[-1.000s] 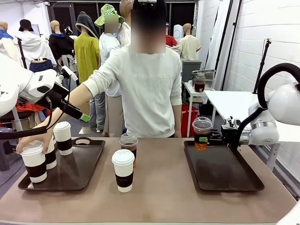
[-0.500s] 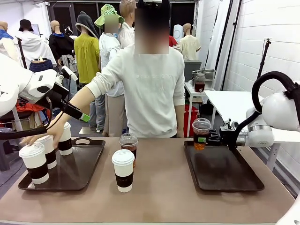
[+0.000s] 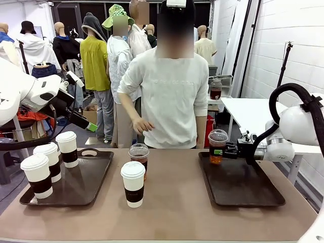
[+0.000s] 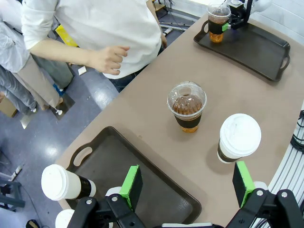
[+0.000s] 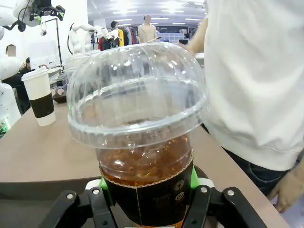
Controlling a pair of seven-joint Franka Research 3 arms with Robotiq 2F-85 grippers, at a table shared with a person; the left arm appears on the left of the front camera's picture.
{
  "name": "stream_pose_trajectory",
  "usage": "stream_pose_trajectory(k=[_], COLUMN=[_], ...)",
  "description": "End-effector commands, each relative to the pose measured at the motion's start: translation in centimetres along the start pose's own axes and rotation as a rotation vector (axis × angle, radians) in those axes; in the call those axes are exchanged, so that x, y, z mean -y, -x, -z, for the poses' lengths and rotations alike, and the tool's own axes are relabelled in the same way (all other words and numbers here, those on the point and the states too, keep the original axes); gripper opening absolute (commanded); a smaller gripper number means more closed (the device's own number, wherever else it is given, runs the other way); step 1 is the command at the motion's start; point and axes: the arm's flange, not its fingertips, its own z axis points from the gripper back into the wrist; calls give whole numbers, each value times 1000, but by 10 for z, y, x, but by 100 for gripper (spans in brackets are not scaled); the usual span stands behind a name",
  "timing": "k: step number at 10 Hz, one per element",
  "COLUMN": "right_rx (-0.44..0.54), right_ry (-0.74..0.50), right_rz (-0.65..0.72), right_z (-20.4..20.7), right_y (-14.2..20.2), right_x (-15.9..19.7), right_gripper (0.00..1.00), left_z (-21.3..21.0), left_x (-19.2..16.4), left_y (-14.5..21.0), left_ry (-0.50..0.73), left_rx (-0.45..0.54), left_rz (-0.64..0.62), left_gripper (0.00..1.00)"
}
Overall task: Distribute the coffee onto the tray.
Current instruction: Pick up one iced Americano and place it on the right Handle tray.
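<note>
- The left tray (image 3: 86, 185) lies below one pad of the left fingers. Three paper cups (image 3: 38, 174) stand on its left part, all to the outer side of that pad.
- The left gripper (image 4: 187, 183) hangs above the table (image 3: 172, 212). Its fingers (image 4: 131, 186) are spread wide and nothing is between the green pads.
- Ahead of these fingers, a fourth paper cup (image 4: 239, 137) stands on the table, just in front of the other pad.
- A clear cup (image 4: 187, 107) of brown drink stands a little farther ahead, between the lines of the two fingers. Both cups are apart from the pads.
- The person's hand (image 3: 143, 125) is loosely curled in the air beyond the table's far edge, well apart from both grippers.
- The right gripper (image 3: 230, 150) pinches a second clear cup (image 3: 217, 147). Its fingers (image 5: 97, 202) press the dark band on the lower part from both sides, and the domed lid rises above the fingertips.
- This cup is over the far left corner of the right tray (image 3: 243, 185). I cannot tell if its bottom touches the tray.
</note>
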Motion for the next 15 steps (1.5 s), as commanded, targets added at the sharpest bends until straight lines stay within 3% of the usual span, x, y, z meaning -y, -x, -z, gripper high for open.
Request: stream_pose_trajectory(k=[1,5,6,7,8,15], right_rx=[32,23,24,23,21,14], right_ry=[20,39,40,44,49,91], right_rz=[34,85,101,111,116,166], right_z=[5,5,4,3,3,-13], right_y=[-5,2,1,1,2,-5], right_x=[17,23,22,22,21,4], right_gripper=[64,64,69,89,100,100], left_z=[0,0,0,0,0,0], left_x=[-1,-1,-1,-1,-1,-1], left_y=[1,1,1,1,1,1], left_ry=[9,9,9,9,9,9], left_rx=[6,6,6,6,6,6], left_rz=[-4,-4,-4,-4,-4,-4], left_gripper=[100,100,100,100,100,100])
